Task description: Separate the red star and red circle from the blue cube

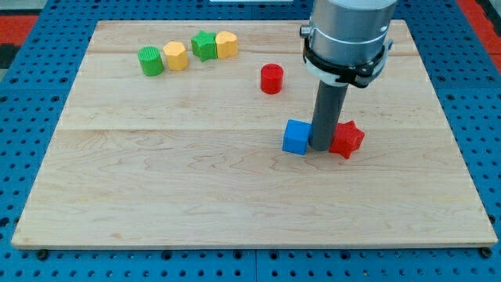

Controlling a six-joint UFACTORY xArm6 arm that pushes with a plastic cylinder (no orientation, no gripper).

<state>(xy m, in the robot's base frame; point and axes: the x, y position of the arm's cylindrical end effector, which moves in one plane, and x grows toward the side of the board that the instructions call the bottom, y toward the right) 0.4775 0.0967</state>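
Tip: my tip (321, 147) stands on the board, wedged in the narrow gap between the blue cube and the red star; it is a plain rod with no claw, so nothing about it opens or closes.
Blue cube: the blue cube (297, 137) sits just beside my tip on the view's left, seemingly touching it.
Red star: the red star (347, 139) sits just beside my tip on the view's right, also seemingly touching it.
Red circle: the red circle (272, 79) lies toward the view's top, well apart from the blue cube.
Other blocks: a green cylinder (150, 60), a yellow block (176, 56), a green star-like block (204, 45) and another yellow block (226, 44) form a row near the view's top left.
Surface: a wooden board (156, 180) over a blue perforated base (23, 117).
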